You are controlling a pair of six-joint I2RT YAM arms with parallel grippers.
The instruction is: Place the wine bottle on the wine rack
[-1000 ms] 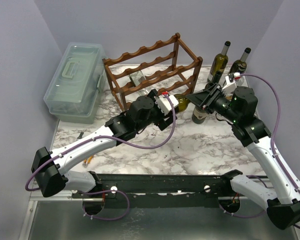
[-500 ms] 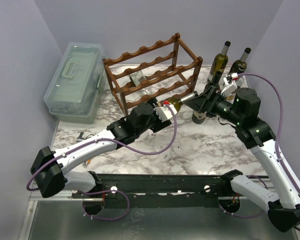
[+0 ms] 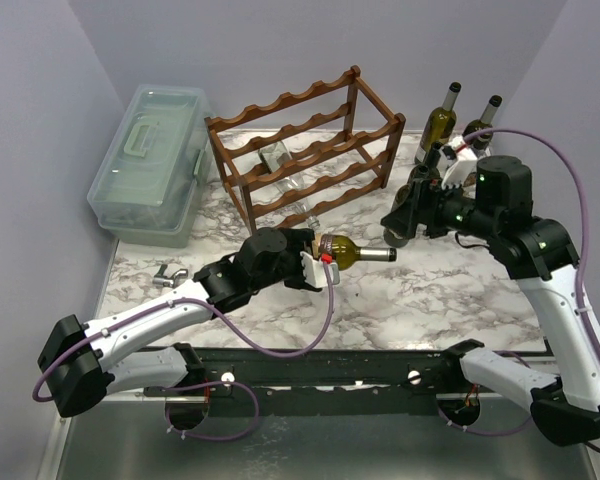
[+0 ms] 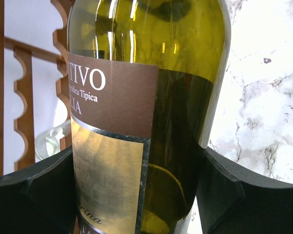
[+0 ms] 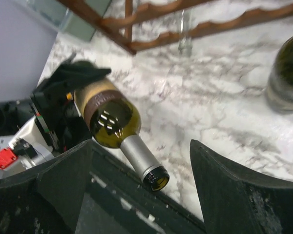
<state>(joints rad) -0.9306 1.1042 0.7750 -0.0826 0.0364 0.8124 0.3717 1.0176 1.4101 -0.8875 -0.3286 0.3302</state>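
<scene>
The wine bottle [image 3: 352, 252] is green glass with a brown and gold label and a silver neck. It hangs level over the marble, neck pointing right. My left gripper [image 3: 314, 264] is shut on its lower body; in the left wrist view the black fingers [image 4: 224, 192] press both sides of the bottle [image 4: 136, 97]. My right gripper [image 3: 398, 216] stands open to the right of the neck, touching nothing. In the right wrist view the bottle [image 5: 112, 119] shows between and beyond the spread right gripper [image 5: 141, 168]. The wine rack [image 3: 305, 150] stands behind, dark reddish-brown.
A clear bottle [image 3: 278, 158] lies in the rack. Three upright bottles stand at the back right [image 3: 442, 122], [image 3: 482, 124], [image 3: 420, 178]. A pale green plastic box [image 3: 150, 160] sits at the left. A small metal object [image 3: 166, 275] lies near the left edge.
My right gripper opened, let go of the bottle's neck and drew back to the right. The left arm pulled the bottle toward the near side, away from the rack.
</scene>
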